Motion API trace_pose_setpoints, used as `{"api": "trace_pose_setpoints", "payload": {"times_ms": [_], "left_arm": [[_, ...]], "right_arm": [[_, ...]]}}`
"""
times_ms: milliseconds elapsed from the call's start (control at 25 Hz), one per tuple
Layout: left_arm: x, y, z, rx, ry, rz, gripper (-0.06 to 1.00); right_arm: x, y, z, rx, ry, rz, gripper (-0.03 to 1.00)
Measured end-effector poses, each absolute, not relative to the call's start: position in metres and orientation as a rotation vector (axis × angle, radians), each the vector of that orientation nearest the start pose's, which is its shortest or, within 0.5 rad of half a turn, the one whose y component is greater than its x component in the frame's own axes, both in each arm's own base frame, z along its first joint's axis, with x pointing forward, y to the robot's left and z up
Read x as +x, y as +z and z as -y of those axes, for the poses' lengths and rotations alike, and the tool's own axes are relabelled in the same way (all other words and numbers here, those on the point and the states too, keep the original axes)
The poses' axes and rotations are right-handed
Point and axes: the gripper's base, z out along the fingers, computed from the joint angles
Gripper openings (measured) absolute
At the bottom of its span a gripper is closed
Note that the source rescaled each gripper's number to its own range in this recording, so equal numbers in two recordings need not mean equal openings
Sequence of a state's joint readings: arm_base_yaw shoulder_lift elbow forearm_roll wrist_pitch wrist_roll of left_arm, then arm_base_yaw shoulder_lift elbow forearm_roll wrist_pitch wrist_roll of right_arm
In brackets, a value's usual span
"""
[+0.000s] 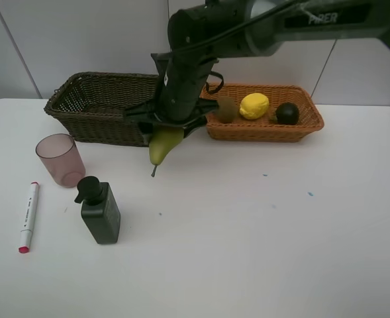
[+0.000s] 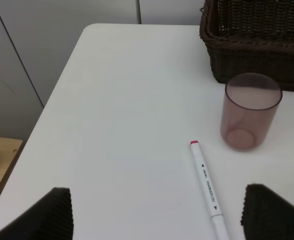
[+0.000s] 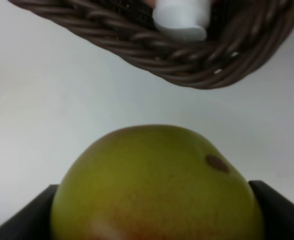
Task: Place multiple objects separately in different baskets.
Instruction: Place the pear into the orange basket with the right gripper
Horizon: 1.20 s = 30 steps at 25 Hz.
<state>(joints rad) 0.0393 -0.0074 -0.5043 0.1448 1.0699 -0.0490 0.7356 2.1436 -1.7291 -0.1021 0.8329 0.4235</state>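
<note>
My right gripper (image 1: 168, 127) is shut on the green-red pear (image 1: 163, 144), which hangs stem-down just above the table in front of the dark brown basket (image 1: 92, 109). In the right wrist view the pear (image 3: 156, 185) fills the space between the two fingers. The orange-tan basket (image 1: 310, 124) holds the kiwi (image 1: 226, 109), the lemon (image 1: 254, 106) and the dark green fruit (image 1: 287, 113). On the table at the left are the mauve cup (image 1: 60, 159), the marker (image 1: 28, 216) and the dark pump bottle (image 1: 100, 212). My left gripper (image 2: 156, 215) is open and held high, back from the marker (image 2: 208, 187) and the cup (image 2: 249, 110).
A white cap (image 3: 180, 20) shows inside the dark basket's rim (image 3: 137, 45). The table's left edge (image 2: 47, 100) is close to the left gripper. White wall panels stand behind the baskets.
</note>
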Motion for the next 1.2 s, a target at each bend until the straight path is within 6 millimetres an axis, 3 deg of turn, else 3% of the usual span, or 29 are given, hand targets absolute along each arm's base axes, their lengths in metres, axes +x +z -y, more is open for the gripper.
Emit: {"api": "trace_pose_setpoints", "payload": {"times_ms": [160,320,1200], "left_arm": [[-0.008,0.278,-0.011,-0.098,0.167,-2.035,0.89],[-0.008,0.278,-0.011,-0.098,0.167,-2.035,0.89],[-0.008,0.278,-0.011,-0.098,0.167,-2.035,0.89]], "right_arm": [[0.345,0.227,-0.295,-0.514,0.126,-2.667,0.64],[0.352,0.245,-0.279,-0.497,0.043,-2.606,0.64],[0.432,0.259,-0.163,-0.207,-0.089,-2.446,0.64]]}}
